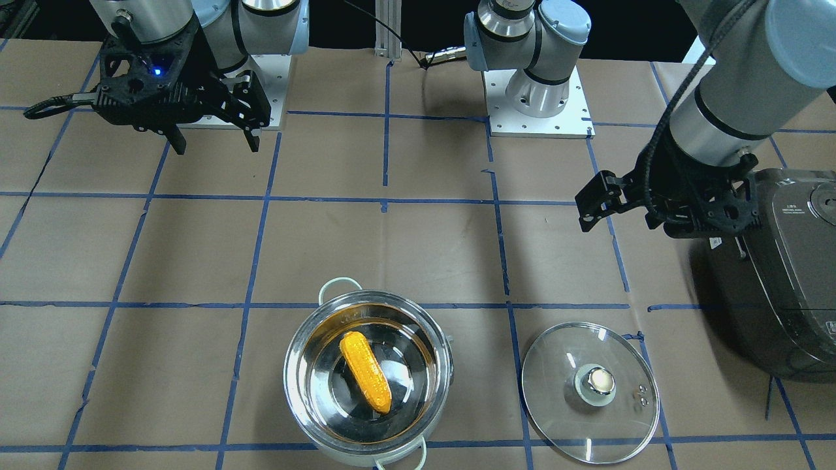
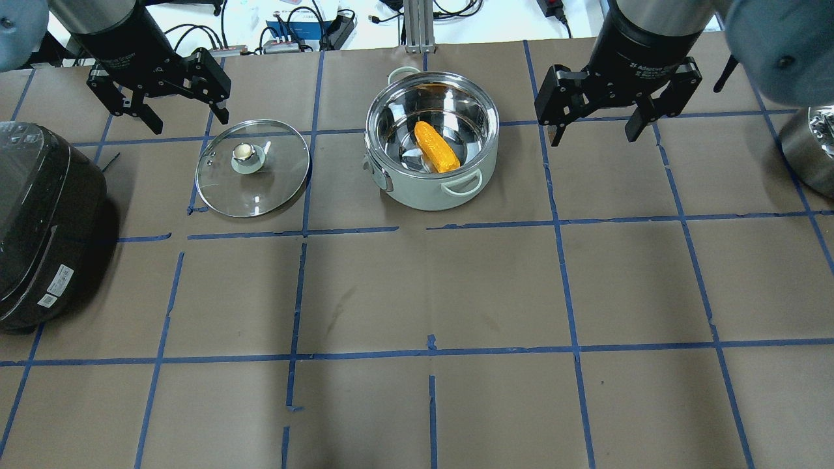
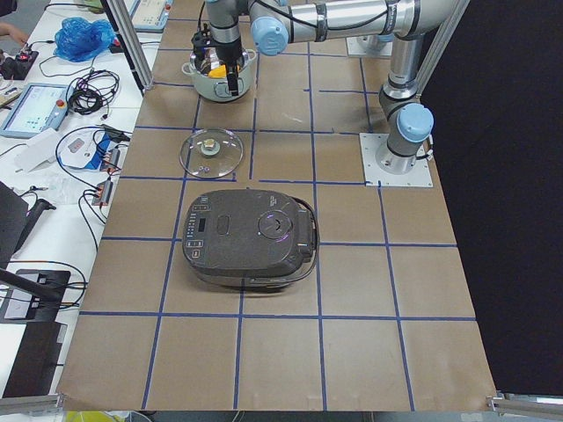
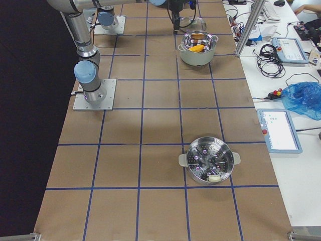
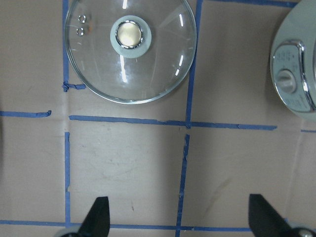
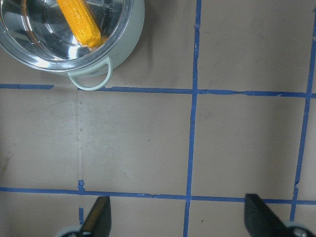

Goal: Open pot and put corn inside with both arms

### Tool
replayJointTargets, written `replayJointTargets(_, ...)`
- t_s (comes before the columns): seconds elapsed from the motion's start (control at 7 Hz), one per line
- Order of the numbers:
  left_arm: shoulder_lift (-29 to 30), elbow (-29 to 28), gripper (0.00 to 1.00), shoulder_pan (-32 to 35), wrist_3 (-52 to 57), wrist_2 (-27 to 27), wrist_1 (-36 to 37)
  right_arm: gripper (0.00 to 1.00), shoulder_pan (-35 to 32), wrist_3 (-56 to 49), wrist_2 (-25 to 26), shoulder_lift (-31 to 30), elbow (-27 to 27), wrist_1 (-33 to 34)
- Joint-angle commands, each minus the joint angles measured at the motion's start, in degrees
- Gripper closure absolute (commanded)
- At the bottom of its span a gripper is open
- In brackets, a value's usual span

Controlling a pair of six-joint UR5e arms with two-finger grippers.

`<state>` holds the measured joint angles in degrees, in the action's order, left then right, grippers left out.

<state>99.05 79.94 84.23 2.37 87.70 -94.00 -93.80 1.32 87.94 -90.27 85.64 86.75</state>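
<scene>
The steel pot (image 2: 430, 195) stands open at the table's far middle, and the yellow-orange corn (image 2: 436, 146) lies inside it on the bottom. The corn also shows in the front view (image 1: 366, 371) and the right wrist view (image 6: 79, 22). The glass lid (image 2: 260, 189) lies flat on the table to the pot's left, knob up; it also shows in the left wrist view (image 5: 148, 74). My left gripper (image 2: 189, 118) is open and empty, raised behind the lid. My right gripper (image 2: 594, 131) is open and empty, raised to the right of the pot.
A dark grey rice cooker (image 2: 39, 228) sits at the left edge, close to my left arm. A steel steamer pot (image 4: 209, 159) stands far to the right. Brown paper with blue tape lines (image 2: 430, 355) covers the table.
</scene>
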Motion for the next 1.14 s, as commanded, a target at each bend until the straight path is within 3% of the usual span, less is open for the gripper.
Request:
replayJointTargets(0.0,-0.7,0.47,0.0,3.39,0.0,-0.07,-0.83,0.03,0.1,-0.01,0.13,-0.26,0.31,2.36)
replayJointTargets(1.0,-1.14,0.83,0.0,3.05,1.58,0.02,0.84,0.0,0.19,0.08,0.22,-0.17,0.75,4.75)
